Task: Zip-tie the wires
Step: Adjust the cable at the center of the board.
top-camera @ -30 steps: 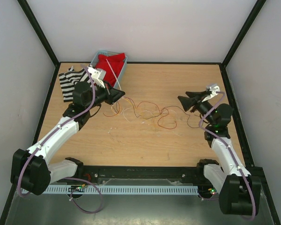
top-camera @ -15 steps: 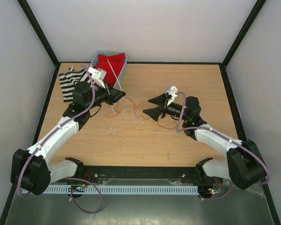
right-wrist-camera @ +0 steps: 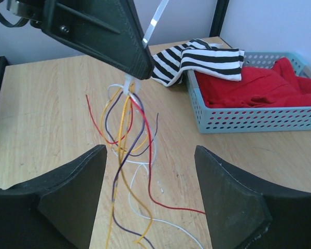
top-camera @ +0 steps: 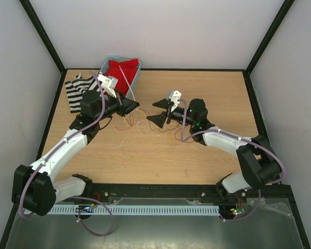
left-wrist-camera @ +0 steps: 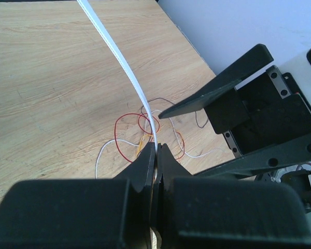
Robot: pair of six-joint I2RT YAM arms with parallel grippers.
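Just in front of the pale blue perforated plastic basket point(right-wrist-camera: 259, 122), the left gripper point(left-wrist-camera: 156, 150) pinches a thin white plastic strip point(left-wrist-camera: 120, 54) between closed jaws, the thin red, orange, brown and pale wires point(right-wrist-camera: 125, 136) trail beneath it onto the wooden bench point(top-camera: 207, 158), and farther right the right gripper point(top-camera: 159, 112) holds its jaws spread.

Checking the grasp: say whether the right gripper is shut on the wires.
No: the right gripper stands wide open, the wires unclamped in the gap.
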